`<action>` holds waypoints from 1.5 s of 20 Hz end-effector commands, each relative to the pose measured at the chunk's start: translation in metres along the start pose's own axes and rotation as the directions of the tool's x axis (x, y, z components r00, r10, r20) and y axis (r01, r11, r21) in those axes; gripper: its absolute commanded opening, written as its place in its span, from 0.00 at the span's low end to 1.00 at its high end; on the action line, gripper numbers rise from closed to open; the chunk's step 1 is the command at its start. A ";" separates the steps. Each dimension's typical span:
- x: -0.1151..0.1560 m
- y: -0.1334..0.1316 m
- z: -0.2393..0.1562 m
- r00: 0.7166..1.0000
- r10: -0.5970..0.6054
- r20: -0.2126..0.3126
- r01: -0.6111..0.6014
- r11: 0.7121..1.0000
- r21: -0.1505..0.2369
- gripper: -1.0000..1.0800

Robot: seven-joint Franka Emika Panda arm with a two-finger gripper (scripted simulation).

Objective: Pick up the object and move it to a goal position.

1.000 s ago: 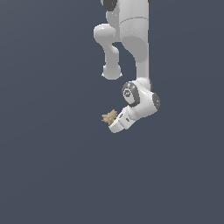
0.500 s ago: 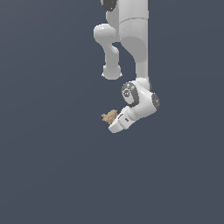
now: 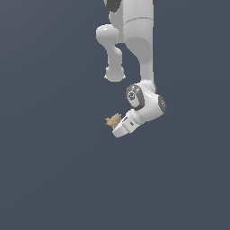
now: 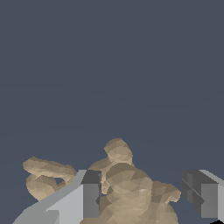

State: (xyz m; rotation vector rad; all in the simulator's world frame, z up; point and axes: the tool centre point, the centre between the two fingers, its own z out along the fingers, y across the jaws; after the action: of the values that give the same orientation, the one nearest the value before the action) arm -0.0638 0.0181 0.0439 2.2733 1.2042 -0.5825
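In the exterior view, the arm reaches down. The object sits at the gripper, on its left side.

In the wrist view, the object lies between the wide-apart fingers.

"How's the light over there?"
"Even and soft. The white arm is bright on its upper curves and shaded grey underneath, no glare."
"Any shadows on the backdrop?"
"None I can see; it's flat slate blue. Everything's sharp, though the tan object shows faceted, blocky shading up close."
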 end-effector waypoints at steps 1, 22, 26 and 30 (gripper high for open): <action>0.005 0.004 -0.007 1.000 0.023 -0.009 -0.023 1.000 -0.016 0.00; 0.063 0.091 -0.156 0.865 0.445 -0.233 -0.497 0.824 -0.273 0.00; 0.067 0.107 -0.197 0.799 0.522 -0.300 -0.599 0.736 -0.314 0.00; 0.067 0.121 -0.238 0.724 0.584 -0.368 -0.689 0.638 -0.344 0.00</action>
State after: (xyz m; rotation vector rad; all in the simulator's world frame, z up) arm 0.0994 0.1391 0.2054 2.1736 0.4901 0.1874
